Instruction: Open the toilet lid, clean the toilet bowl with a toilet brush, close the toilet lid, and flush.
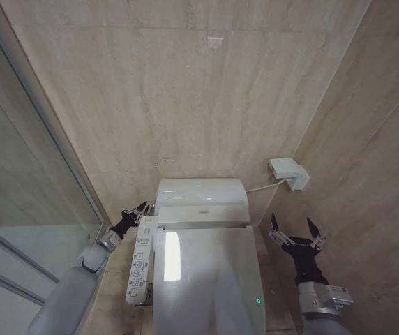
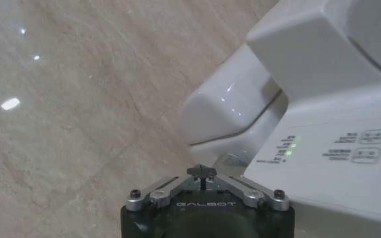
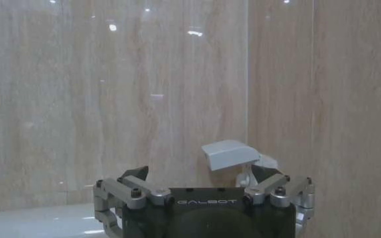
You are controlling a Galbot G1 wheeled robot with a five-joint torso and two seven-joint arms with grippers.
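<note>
Both end effectors flank the toilet lid (image 1: 206,279); left (image 1: 141,209) pinched empty, right (image 1: 294,230) splayed.

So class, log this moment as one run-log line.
toilet lid: closed | left gripper: shut, by button panel | right gripper: open, beside toilet

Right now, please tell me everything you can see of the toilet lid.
The toilet lid is a large, white, glossy cover that looks like plastic. It lies closed and flat over the bowl, hinged at the back below the white rear housing. A bright light reflection shows near its left side. Neither claw touches it.
</note>
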